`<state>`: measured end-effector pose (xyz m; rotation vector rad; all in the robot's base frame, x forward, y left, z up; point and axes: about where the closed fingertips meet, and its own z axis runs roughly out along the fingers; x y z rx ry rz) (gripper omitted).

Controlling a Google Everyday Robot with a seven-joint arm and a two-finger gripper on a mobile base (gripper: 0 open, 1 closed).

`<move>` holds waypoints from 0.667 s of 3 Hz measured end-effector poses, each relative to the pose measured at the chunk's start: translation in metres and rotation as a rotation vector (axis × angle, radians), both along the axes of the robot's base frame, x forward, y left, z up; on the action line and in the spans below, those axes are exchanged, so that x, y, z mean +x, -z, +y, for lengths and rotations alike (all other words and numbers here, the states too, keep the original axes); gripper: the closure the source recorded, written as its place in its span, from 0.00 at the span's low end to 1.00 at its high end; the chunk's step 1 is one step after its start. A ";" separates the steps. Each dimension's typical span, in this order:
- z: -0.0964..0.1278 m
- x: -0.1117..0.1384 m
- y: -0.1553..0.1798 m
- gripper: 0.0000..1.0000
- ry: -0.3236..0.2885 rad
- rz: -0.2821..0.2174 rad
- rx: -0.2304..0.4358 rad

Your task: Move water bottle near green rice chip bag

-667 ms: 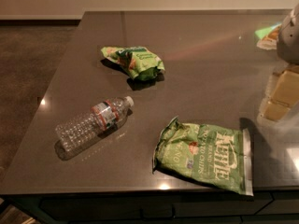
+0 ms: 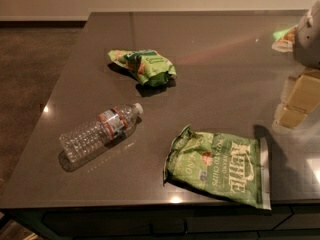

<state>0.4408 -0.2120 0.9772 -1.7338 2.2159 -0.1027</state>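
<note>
In the camera view, the water bottle (image 2: pixel 100 134) lies on its side near the left front of the dark table (image 2: pixel 225 69), with its white cap pointing up and right. The green rice chip bag (image 2: pixel 145 66) sits bunched further back, apart from the bottle with bare table between them. A larger flat Kettle bag (image 2: pixel 217 166) lies at the front edge, to the right of the bottle.

The gripper (image 2: pixel 300 101) hangs at the far right edge of the view, well apart from the bottle and holding nothing that can be seen. Whether the claw is released or clenched, I cannot tell.

Compared with 0.7 s ago, almost nothing has changed. The bottle, both bags and the gripper show in the same places. For the task this means no progress yet. The bottle is untouched and the reach towards it seems barely begun. The gripper has to cross the table over the Kettle bag's side to get to the bottle.
</note>
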 end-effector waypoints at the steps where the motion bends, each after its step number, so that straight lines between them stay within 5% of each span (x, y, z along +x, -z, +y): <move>1: 0.022 0.013 0.003 0.00 -0.065 -0.012 0.000; 2: 0.055 0.033 0.006 0.00 -0.169 -0.021 0.002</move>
